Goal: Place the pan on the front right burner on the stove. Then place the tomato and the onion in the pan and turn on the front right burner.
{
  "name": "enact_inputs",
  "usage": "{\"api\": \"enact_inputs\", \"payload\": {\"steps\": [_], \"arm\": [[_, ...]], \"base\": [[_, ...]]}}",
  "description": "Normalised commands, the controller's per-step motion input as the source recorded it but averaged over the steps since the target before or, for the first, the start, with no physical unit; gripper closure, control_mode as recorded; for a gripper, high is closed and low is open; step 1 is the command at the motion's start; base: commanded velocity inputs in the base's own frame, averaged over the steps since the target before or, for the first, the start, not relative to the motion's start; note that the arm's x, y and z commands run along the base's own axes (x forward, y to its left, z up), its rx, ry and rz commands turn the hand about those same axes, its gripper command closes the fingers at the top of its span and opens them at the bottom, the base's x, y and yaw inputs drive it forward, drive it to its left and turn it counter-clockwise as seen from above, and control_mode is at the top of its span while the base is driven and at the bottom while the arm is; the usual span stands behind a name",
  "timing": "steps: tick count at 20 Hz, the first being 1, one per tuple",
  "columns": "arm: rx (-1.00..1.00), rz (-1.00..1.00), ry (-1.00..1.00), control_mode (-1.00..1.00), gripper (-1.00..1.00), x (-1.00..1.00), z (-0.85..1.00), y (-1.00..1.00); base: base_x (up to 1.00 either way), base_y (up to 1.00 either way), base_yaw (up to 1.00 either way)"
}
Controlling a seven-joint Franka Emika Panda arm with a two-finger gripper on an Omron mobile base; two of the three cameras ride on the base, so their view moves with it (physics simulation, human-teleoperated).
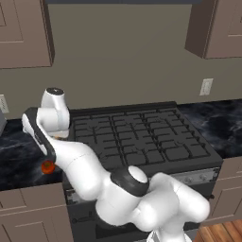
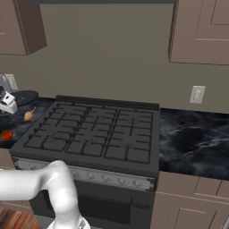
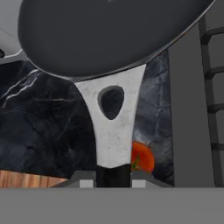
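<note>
The gripper (image 3: 113, 178) was clamped on the pan (image 3: 109, 35) by its handle. Rigid but probably front-heavy (tomato (image 3: 142, 158) at five o'clock).

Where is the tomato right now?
The tomato sits on the dark counter left of the stove, nearer the front edge than the onion.

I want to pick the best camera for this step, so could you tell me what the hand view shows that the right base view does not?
Hand view alone: the claw shut on the handle of the pan, held over the counter.
Right base view alone: the onion, the whole stove with its knobs, the front right burner.
Both: the tomato on the counter, and stove grates.
</note>
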Motion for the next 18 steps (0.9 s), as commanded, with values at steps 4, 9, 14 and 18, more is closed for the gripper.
{"api": "enact_inputs", "payload": {"steps": [4,9,14,18], "arm": [[0.0,0.03,0.0,-1.0,1.0,-0.31,0.31,-0.57],[0.0,0.05,0.0,-1.0,1.0,-0.4,0.26,-0.59],[0.0,0.05,-0.01,-1.0,1.0,-0.41,0.25,-0.67],[0.0,0.03,-0.05,-1.0,1.0,-0.42,0.22,-0.86]], "base": [[0.0,0.0,0.0],[0.0,0.0,0.0],[0.0,0.0,0.0],[0.0,0.0,0.0]]}}
